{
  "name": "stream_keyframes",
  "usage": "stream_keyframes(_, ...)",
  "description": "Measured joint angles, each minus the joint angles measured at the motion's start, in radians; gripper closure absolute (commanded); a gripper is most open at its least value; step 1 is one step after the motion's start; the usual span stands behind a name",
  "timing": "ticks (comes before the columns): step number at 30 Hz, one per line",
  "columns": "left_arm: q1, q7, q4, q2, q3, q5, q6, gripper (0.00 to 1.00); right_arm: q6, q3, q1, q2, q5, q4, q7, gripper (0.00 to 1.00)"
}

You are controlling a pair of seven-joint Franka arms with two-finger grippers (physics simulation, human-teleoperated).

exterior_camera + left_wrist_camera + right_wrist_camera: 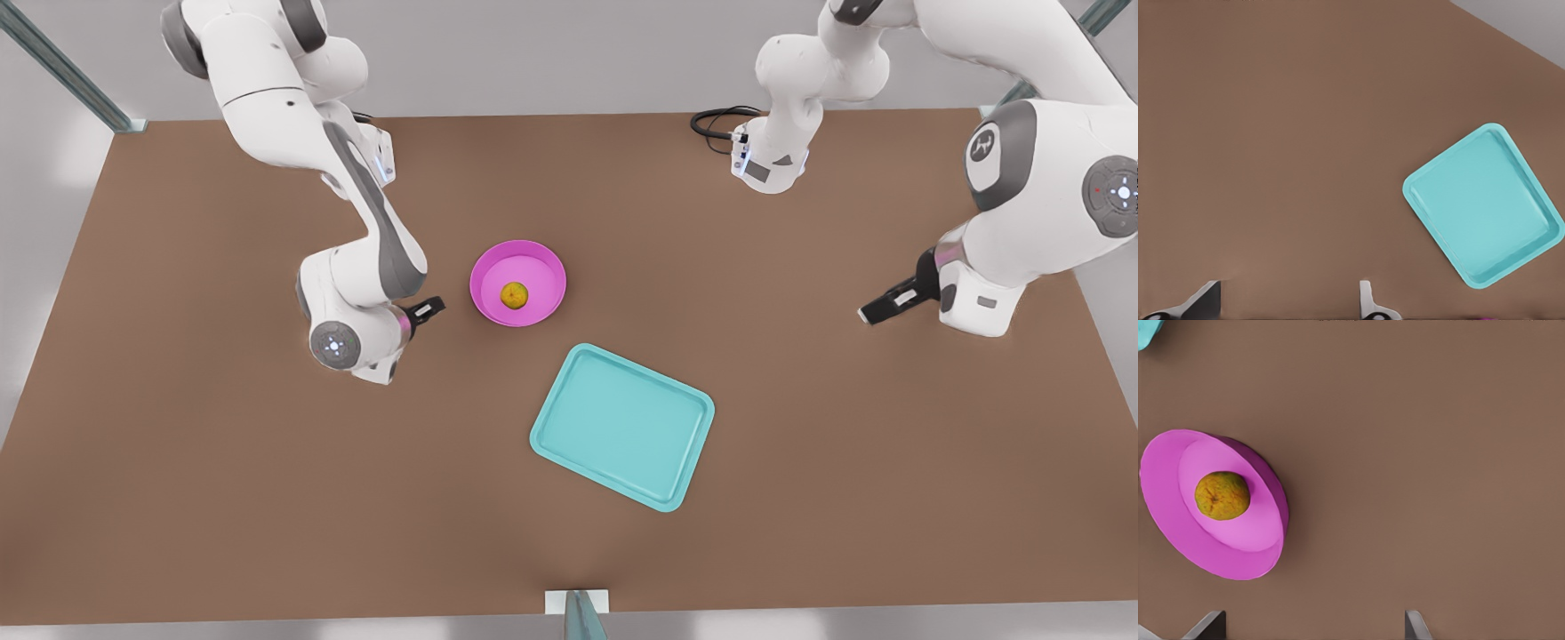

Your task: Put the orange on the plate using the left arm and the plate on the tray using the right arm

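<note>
The orange (pixel 514 295) sat loose in the middle of the plate (pixel 494 263), so that half looked done. The plate rested on the tabletop (pixel 178 462), close to the tray (pixel 622 425) but not touching it.

The right gripper (pixel 433 308) hung just beside the plate on the front view's left, jaws spread and holding nothing. The left gripper (pixel 867 314) was well off on the front view's right, facing the plate, jaws spread too.

My guess: the plate's stiff and light but probably slick, and the raised rim is the only real place to pinch. Grab the rim on the side nearest the right gripper and keep it level, or that round orange rolls straight off.
</note>
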Motion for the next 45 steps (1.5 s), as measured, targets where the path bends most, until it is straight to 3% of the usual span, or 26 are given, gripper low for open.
stream_keyframes(7, 0.029, 0.140, 0.023, 0.021, -0.050, 0.086, -0.043, 0.00, 0.424, 0.052, 0.040, -0.091, 0.072, -0.340, 0.021, 0.00)
stream_keyframes(14, 0.030, 0.263, 0.028, 0.017, -0.041, 0.089, -0.075, 0.00, 0.613, 0.104, 0.042, -0.046, 0.106, -0.381, 0.032, 0.00)
stream_keyframes(23, 0.029, 0.374, 0.048, 0.023, -0.048, 0.081, -0.088, 0.00, 0.554, 0.118, 0.029, -0.041, 0.207, -0.367, -0.030, 0.00)
stream_keyframes(45, 0.024, 0.494, 0.047, 0.034, -0.042, 0.049, -0.052, 0.00, 0.473, 0.119, 0.067, 0.124, 0.219, -0.291, -0.193, 0.00)
